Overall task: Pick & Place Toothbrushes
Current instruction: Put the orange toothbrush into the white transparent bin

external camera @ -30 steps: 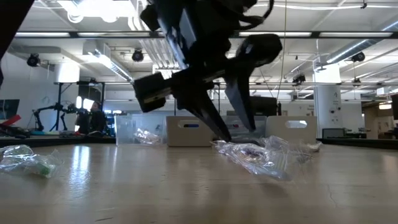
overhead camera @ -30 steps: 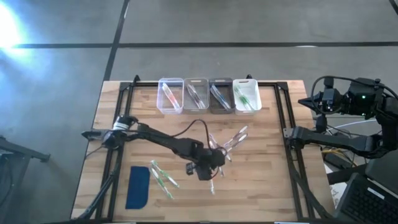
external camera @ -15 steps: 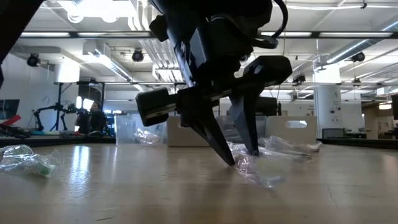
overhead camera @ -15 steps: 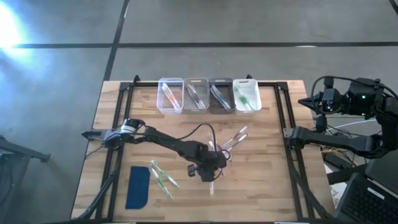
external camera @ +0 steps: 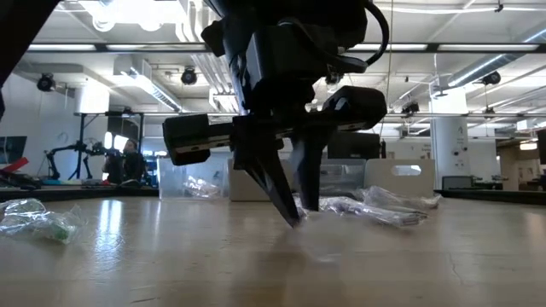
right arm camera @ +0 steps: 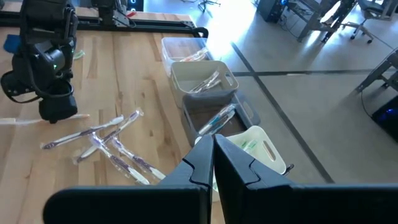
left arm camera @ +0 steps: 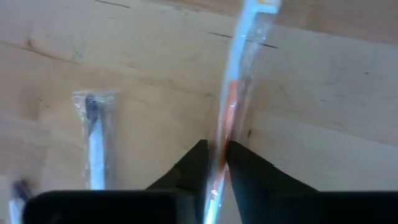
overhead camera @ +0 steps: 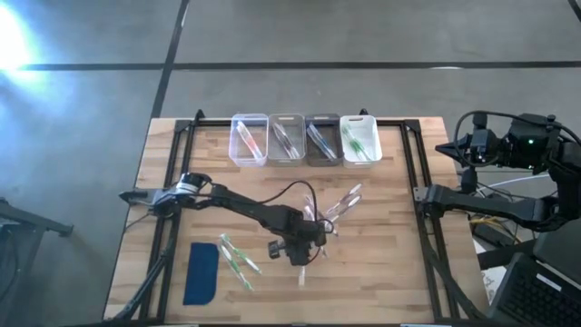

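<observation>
While I look straight down from the high view, my left gripper (overhead camera: 301,257) sits near the middle of the bench (overhead camera: 163,182), low over a wrapped toothbrush (overhead camera: 302,275) that pokes out toward the near edge. More toothbrushes (overhead camera: 338,207) lie fanned just beyond it, a green-accented pair (overhead camera: 238,258) rests beside a flat blue pad (overhead camera: 201,272), and four small bins (overhead camera: 304,139) line the far edge with brushes already in them. The right gripper (right arm camera: 212,163) waits off the bench's right side.

From the low view, the fingertips (external camera: 294,215) reach down to the wood, with crinkled clear wrappers (external camera: 375,207) piled behind.

The left wrist view settles it: the fingers (left arm camera: 193,167) pinch the toothbrush (left arm camera: 231,106) mid-handle, a thin translucent stick with an orange streak inside glossy film (slippery stuff, I reckon). To do this well, I'd confirm the pinch catches the stick, not only the film, then lift straight up, slowly.

In the right wrist view, that gripper's fingers are pressed together on nothing, facing the bins.
</observation>
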Robot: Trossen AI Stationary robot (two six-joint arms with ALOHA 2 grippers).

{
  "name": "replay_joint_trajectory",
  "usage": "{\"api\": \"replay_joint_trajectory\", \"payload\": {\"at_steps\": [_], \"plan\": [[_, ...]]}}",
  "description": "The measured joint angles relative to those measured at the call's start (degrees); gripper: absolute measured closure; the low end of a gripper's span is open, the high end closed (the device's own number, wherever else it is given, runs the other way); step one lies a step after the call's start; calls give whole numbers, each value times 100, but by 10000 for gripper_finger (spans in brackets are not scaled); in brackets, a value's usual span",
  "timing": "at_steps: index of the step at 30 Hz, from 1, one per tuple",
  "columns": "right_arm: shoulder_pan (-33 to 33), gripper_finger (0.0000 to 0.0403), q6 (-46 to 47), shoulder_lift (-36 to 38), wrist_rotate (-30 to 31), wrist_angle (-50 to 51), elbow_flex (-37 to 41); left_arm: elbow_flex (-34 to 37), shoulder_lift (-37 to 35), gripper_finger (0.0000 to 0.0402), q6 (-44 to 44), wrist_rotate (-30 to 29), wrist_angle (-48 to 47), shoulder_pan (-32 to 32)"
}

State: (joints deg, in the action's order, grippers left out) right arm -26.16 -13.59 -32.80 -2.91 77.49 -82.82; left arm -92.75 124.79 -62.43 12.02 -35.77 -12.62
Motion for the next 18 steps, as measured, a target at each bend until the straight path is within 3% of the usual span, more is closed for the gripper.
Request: {"api": "replay_joint_trajectory", "payload": {"at_steps": [5,18], "plan": [[-1,394,2,-2,1,0,0,0,4,381,203,81,-66,2],[-1,394,1,0,-1,-2,1,-2,-165,380,239,79,-390,-40]]}}
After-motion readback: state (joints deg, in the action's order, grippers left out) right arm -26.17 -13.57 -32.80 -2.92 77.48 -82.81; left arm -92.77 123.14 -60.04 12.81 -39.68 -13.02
